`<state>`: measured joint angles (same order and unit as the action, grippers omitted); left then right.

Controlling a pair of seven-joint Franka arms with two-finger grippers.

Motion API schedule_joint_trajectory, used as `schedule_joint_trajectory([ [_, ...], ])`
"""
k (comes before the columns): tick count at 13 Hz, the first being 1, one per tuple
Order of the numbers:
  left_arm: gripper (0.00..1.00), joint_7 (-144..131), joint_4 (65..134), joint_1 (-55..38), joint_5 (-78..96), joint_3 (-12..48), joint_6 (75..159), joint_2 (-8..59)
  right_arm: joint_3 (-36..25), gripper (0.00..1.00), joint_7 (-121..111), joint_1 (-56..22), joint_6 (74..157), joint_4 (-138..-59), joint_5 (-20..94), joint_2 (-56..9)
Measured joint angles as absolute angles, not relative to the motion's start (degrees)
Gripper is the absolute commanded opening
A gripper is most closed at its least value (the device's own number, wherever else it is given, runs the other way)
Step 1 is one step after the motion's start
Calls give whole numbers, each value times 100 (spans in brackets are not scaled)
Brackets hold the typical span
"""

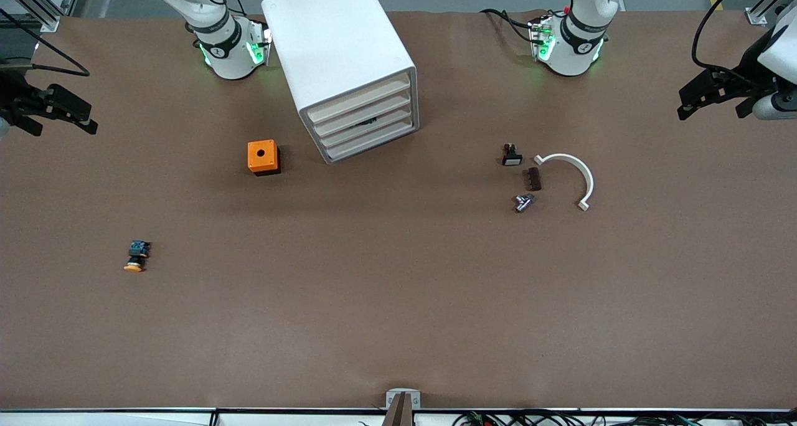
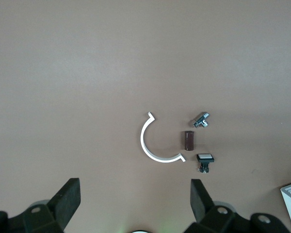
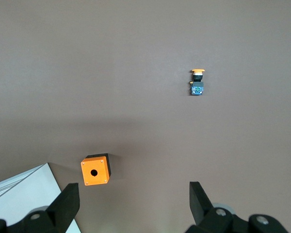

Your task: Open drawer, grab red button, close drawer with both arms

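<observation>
Nearest the front camera lay the orange-yellow-capped button (image 1: 136, 256), alone on the brown table (image 1: 398, 301) toward the right arm's end. The right gripper (image 1: 53, 111) hung over the table edge at that end, fingers (image 3: 63, 206) spread wide, holding nothing; that arm waited. The orange box with a hole (image 1: 262, 157) sat farther from the camera than the capped button, just beside the cabinet (image 1: 345, 65).

The cabinet stood near the arms' bases, angled, its four pale fronts facing the camera. All four were shut. The drawer (image 1: 367, 126) showed a dark mark on its front, too small to read. No red-capped button could be seen.

Toward the left arm's end lay a small cluster: a white-topped switch (image 1: 511, 156), a dark brown block (image 1: 532, 179) just beside it, a small metal fitting (image 1: 523, 202) nearest the camera of the three, and a white curved half-ring (image 1: 570, 177) alongside them. None touched.

The left gripper (image 1: 716, 96) hovered over the table's end there, fingers (image 2: 199, 196) spread apart, empty, arm idle.
</observation>
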<state>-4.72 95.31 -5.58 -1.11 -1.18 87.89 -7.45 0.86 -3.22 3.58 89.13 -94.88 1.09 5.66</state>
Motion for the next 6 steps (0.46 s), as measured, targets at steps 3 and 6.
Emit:
schedule_joint_trajectory([
  [3,100,-471,9508,-570,-111,-115,8788,-741,86,100,-322,358,8914,-9489,109,566],
  [6,100,-469,9346,-596,-111,-94,8788,-530,86,100,-322,358,8918,-9492,109,567],
])
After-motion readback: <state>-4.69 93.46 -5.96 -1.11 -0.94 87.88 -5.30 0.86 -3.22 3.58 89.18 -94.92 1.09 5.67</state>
